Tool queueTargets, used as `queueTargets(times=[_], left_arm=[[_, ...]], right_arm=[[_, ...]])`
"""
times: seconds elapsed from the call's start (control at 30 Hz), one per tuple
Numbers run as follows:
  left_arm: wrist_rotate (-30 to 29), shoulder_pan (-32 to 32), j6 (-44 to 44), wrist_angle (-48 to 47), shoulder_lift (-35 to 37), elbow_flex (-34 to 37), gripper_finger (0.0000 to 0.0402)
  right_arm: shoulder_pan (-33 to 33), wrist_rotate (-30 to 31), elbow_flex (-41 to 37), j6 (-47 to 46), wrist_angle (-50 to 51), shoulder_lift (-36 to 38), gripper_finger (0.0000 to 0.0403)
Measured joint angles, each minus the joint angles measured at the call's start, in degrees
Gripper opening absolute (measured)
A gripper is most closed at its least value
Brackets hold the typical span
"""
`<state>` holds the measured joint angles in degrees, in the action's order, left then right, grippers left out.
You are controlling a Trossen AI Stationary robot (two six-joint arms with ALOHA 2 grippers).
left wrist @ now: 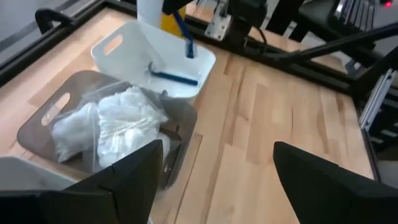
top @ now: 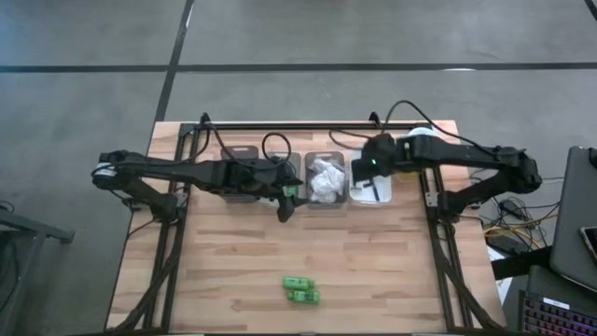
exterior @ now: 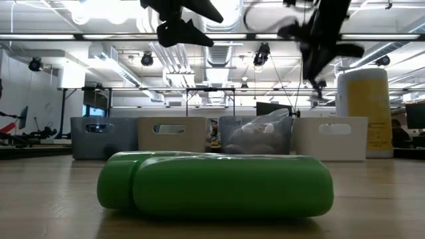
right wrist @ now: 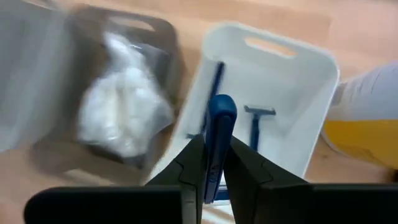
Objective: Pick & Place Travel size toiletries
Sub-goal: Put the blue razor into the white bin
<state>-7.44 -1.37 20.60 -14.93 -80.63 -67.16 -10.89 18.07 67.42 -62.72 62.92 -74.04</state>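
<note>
Two bright green little bottles (top: pixel 301 290) lie side by side on the wood near the table's near edge and fill the low view (exterior: pixel 219 182). White crinkly packets (top: pixel 325 179) lie in a clear tray (left wrist: pixel 43 121). Thin blue razors (right wrist: pixel 255 124) lie in a white tray (top: pixel 371 193). My right gripper (top: pixel 362 174) hangs above that white tray, shut on one blue razor. My left gripper (top: pixel 287 207) hovers open and empty (left wrist: pixel 214 171) over bare wood, just near of the clear tray. My right gripper (right wrist: pixel 214 149) pinches a blue razor by its handle (right wrist: pixel 219 115) between its two fingers. The fingers come from above, pointing down. The razor is lifted clear and hangs below the fingers (left wrist: pixel 188 42) over the white tray.
A row of trays stands along the table's far side: a grey one, a beige one, the clear one and the white one. A tall yellow cylinder with a white cap (top: pixel 422 136) stands right of the white tray. Bare wood (top: pixel 373 271) lies between the trays and the green bottles.
</note>
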Motion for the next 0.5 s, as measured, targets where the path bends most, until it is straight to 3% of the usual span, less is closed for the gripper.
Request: queueTargets(times=[0.27,0.5], left_arm=[[0.0,-0.6,-1.0,-3.3,0.0,0.0,0.0307],[0.0,-0.7,-2.8,-5.1,0.1,0.6,0.0307]], right_arm=[[-12.9,-15.9,-11.5,3.6,-12.6,-2.5,0.0047],[-13.8,-19.6,-14.6,2.4,-14.0,-3.6,0.0044]])
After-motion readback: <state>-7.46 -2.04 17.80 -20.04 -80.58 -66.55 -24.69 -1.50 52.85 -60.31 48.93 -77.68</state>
